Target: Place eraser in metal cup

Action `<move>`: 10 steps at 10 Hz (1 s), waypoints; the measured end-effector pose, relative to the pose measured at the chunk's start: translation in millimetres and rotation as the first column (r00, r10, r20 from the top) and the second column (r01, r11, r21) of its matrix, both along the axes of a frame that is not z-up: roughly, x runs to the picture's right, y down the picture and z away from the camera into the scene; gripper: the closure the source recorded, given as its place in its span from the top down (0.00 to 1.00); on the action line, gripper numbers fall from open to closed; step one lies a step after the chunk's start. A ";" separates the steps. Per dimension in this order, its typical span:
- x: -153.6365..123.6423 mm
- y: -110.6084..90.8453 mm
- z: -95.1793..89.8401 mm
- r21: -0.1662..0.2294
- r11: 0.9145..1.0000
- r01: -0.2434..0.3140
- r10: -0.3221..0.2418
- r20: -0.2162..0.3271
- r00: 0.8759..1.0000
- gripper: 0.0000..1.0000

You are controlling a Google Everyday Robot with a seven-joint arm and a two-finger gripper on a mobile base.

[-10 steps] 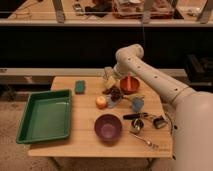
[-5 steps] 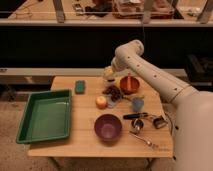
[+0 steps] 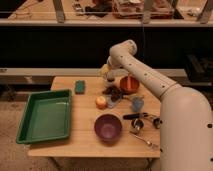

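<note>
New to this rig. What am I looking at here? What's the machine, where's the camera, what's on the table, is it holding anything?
There is one picture from one camera, looking down on the table; where it is mounted is not known. The big white shape on the right is a mobile robot with a single arm. At the arm's end is its gripper: two fingers, open, over the back of the wooden table, holding nothing that I can see. On the table are a green tray at left, a green eraser lying untouched, a small fruit, a purple bowl, an orange bowl, a light-blue cup and, front right, what looks like the small metal cup. The eraser is not yet in it.
</note>
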State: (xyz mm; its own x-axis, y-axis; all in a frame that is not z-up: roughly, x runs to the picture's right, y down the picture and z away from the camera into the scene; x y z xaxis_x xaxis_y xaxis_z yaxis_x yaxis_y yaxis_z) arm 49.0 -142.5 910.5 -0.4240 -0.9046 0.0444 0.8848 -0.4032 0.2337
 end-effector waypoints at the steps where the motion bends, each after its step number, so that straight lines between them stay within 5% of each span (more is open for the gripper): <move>1: -4.2 4.7 10.4 -0.014 1.000 -0.004 0.005 0.007 1.000 0.80; 7: -15.6 24.2 49.3 -0.093 0.995 -0.026 0.032 0.057 0.998 0.77; 10: -12.2 28.1 57.4 -0.113 0.993 -0.035 0.042 0.061 0.997 0.49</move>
State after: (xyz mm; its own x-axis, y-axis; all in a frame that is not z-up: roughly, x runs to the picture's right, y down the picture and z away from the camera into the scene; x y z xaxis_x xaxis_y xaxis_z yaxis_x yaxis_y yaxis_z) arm 36.8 -114.4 967.8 -0.3938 -0.9113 0.1203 0.8813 -0.3371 0.3311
